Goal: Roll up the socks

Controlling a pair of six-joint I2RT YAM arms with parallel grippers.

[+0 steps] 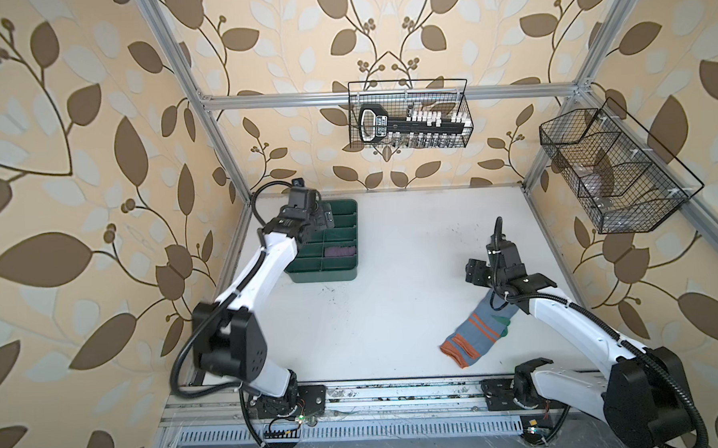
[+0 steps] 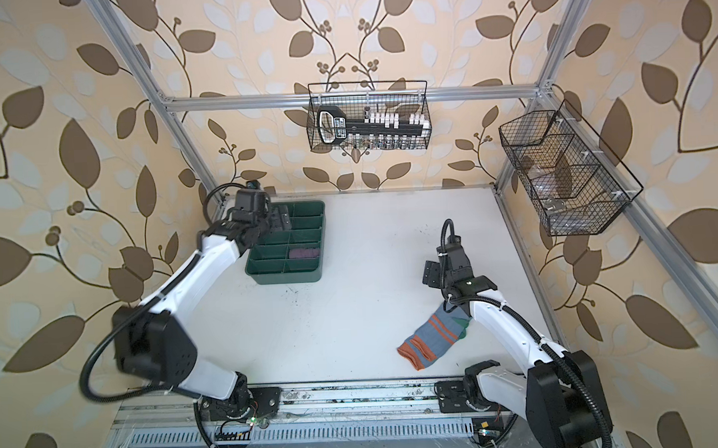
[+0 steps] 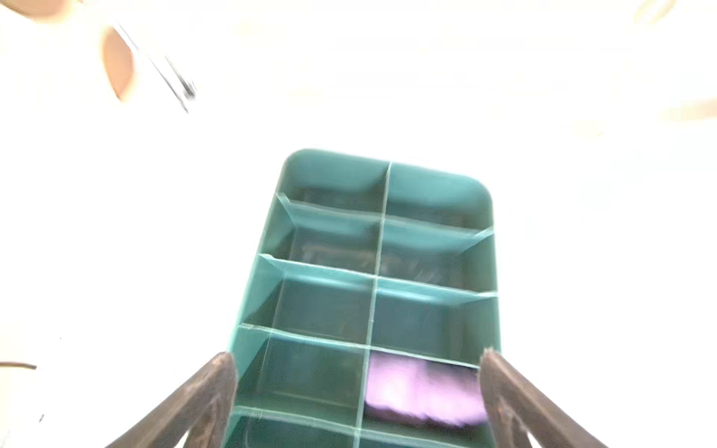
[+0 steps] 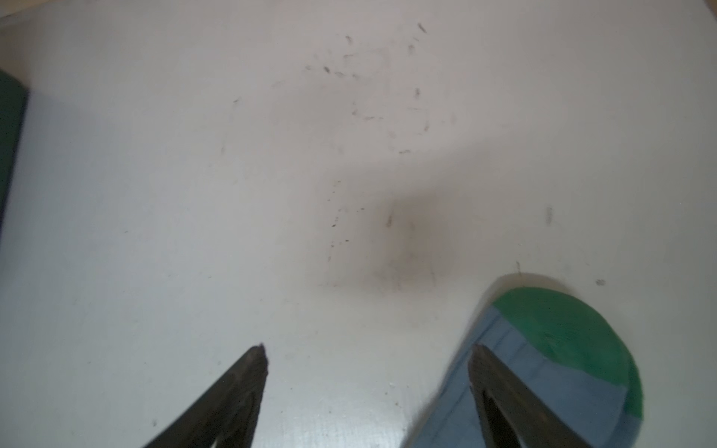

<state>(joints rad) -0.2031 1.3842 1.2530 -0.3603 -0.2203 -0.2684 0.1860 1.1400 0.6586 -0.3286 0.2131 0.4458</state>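
Left wrist view is showing my left gripper (image 3: pixel 357 355) hanging wide open and empty over the green tray (image 3: pixel 329 170), where the purple sock (image 3: pixel 423 391) is sitting rolled in one compartment. My right gripper (image 4: pixel 369 347) is hovering open, holding nothing, above the table (image 4: pixel 232 194), just beside the grey-blue sock (image 4: pixel 574 384), which is lying flat.

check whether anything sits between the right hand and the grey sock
Nothing visible does. The right hand is open right at the grey sock; in the wrist view one finger overlaps its fabric near the green end, with only table beside it.
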